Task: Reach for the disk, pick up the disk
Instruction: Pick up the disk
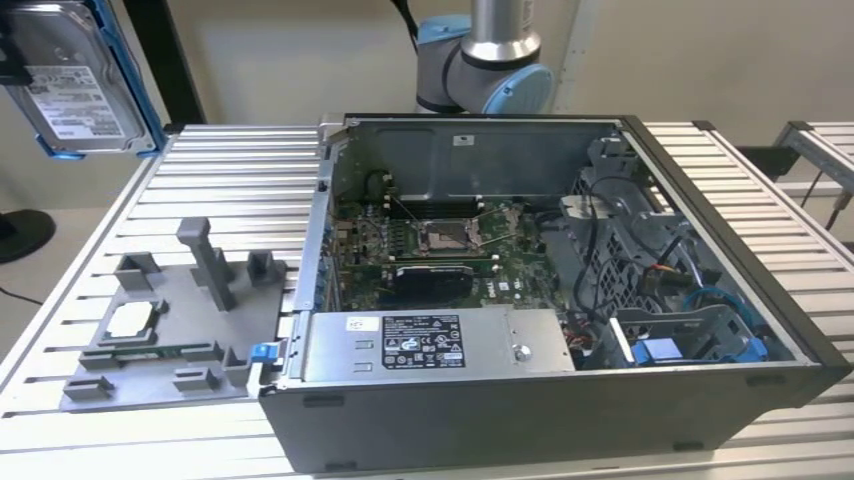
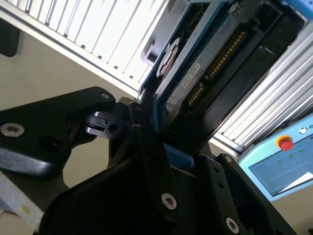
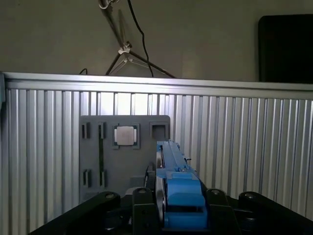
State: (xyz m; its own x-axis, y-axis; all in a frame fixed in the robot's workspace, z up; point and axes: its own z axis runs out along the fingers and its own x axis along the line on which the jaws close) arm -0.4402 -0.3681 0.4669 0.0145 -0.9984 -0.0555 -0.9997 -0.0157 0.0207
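Note:
The disk (image 1: 80, 88) is a silver hard drive with a white label in a blue bracket. It hangs high above the table at the exterior view's far left, held upright. My gripper (image 1: 14, 45) shows as a black part at the disk's edge there. In the first wrist view the disk (image 3: 172, 166) is seen edge-on, and my gripper (image 3: 178, 208) is shut on it, with black fingers (image 3: 142, 205) on either side of the blue bracket. In the second wrist view the disk (image 2: 195, 73) runs away from my gripper (image 2: 164, 142), its connector side showing.
An open computer case (image 1: 561, 400) stands on the slatted metal table (image 1: 227, 180), with a grey metal box (image 1: 427, 345) inside. Left of it lies a grey fixture (image 1: 160, 330) holding a small white-topped chip (image 1: 130, 318). The arm's base (image 1: 483, 70) rises behind the case.

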